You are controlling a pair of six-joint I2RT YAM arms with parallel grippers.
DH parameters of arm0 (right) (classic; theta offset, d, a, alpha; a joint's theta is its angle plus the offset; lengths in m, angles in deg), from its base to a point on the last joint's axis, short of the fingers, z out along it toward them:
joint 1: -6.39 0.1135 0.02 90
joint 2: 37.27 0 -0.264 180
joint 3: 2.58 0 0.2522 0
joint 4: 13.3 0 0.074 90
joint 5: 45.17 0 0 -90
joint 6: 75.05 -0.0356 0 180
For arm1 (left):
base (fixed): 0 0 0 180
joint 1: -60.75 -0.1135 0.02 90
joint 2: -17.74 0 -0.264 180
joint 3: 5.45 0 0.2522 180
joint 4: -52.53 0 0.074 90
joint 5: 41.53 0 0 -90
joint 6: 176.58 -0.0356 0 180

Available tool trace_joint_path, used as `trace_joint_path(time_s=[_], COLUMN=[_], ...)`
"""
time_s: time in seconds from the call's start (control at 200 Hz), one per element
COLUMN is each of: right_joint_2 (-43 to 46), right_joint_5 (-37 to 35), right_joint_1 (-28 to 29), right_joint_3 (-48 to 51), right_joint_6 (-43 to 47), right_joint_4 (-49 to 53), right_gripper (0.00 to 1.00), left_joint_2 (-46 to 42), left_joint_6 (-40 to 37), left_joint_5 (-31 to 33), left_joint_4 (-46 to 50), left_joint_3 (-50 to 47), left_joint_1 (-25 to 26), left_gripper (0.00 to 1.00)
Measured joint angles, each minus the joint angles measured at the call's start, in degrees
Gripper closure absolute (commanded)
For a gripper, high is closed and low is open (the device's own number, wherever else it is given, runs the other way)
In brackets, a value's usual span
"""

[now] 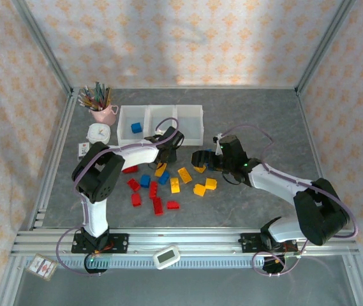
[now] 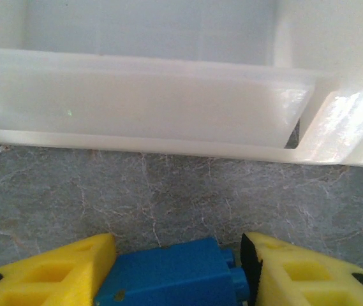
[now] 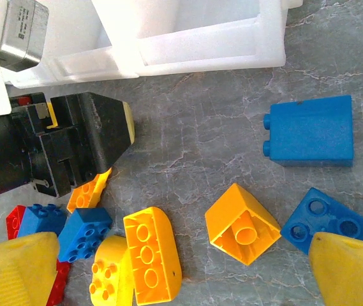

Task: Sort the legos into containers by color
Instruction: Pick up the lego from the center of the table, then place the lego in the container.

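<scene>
Back of grey table (image 1: pixel 264 121): row of three square translucent white plastic bins (image 1: pixel 161 107), the leftmost holding a lone blue brick (image 1: pixel 136 127). Left gripper (image 2: pixel 178 271) near the bins' front wall, closing around a small blue plastic brick (image 2: pixel 168 280). Loose red, blue and orange bricks (image 1: pixel 175 185) mid-table. Right gripper (image 3: pixel 184 245) spread wide over them.

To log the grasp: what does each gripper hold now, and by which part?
The left gripper holds nothing yet, its jaws closing on two opposite faces of a blue brick. The right gripper is open and holds nothing.
</scene>
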Motion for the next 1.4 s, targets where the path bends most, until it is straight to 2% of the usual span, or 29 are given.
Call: trace_joint_path(time_s=[0.27,0.566,0.686,0.846,1.066,1.401], right_joint_2=[0.6,0.0,-1.5,-4.1,-7.3,-9.7], right_joint_5=[0.0,0.0,-0.5,-0.6,-1.6,-3.6], right_joint_1=[0.0,0.9,3.4,6.1,6.2,6.2], right_joint_3=[-0.3,-4.8,-7.6,-10.9,-13.4,-15.5], right_joint_6=[2.2,4.6,4.7,4.3,3.2,3.0], right_joint_4=[1.0,2.8,2.8,2.4,1.0,0.2], right_gripper=[0.0,0.0,0.0,0.0,0.0,0.0], left_joint_2=[-4.8,-17.6,-22.6,-26.1,-21.0,-6.1], left_joint_6=[0.3,1.9,2.0,2.0,1.3,1.3], left_joint_5=[0.0,1.7,4.2,6.3,8.2,10.0], left_joint_4=[-1.1,-2.0,-1.9,-2.2,-2.8,-3.7], left_joint_3=[-3.6,-9.9,-10.6,-10.6,-6.5,7.0], left_joint_1=[0.0,-0.6,-3.5,-10.3,-16.5,-18.2], left_gripper=[0.54,0.54,0.55,0.56,0.57,0.56])
